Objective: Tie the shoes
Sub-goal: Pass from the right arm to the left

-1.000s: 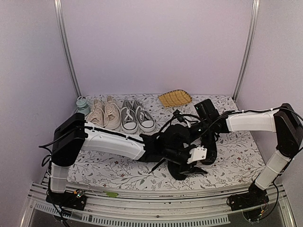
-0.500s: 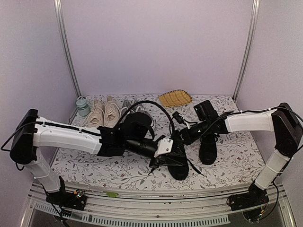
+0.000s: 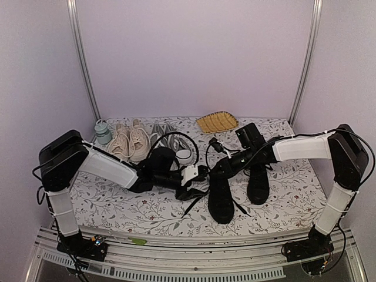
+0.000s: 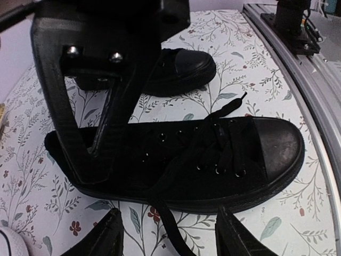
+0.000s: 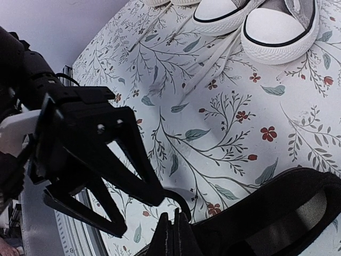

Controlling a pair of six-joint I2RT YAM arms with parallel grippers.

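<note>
The black shoes lie mid-table: one [image 3: 221, 200] with its toe toward me, the other [image 3: 258, 183] to its right. The left wrist view shows the nearer shoe [image 4: 224, 154] side-on, unlaced at the top, and the second shoe [image 4: 181, 69] behind it. A loose black lace [image 4: 171, 224] runs off its sole and passes between the fingers of my left gripper [image 4: 171, 237], which stands open and untouched by it. My right gripper [image 5: 175, 228] is shut at the shoe's heel end [image 5: 277, 213], its tips pinching a curved stretch of lace [image 5: 183, 201]. Both grippers [image 3: 197, 179] [image 3: 215, 169] sit close together.
A beige pair [image 3: 130, 143] and a grey pair with white toe caps [image 5: 279, 24] stand at the back left, beside a pale teal cup [image 3: 103, 130]. A yellow woven tray [image 3: 217, 122] lies at the back. The table's metal rail [image 3: 194, 244] runs along the front.
My left arm has swung back leftward off the nearer shoe; its gripper narrowed, then opened again. The right gripper stayed shut and drifted slightly left.
</note>
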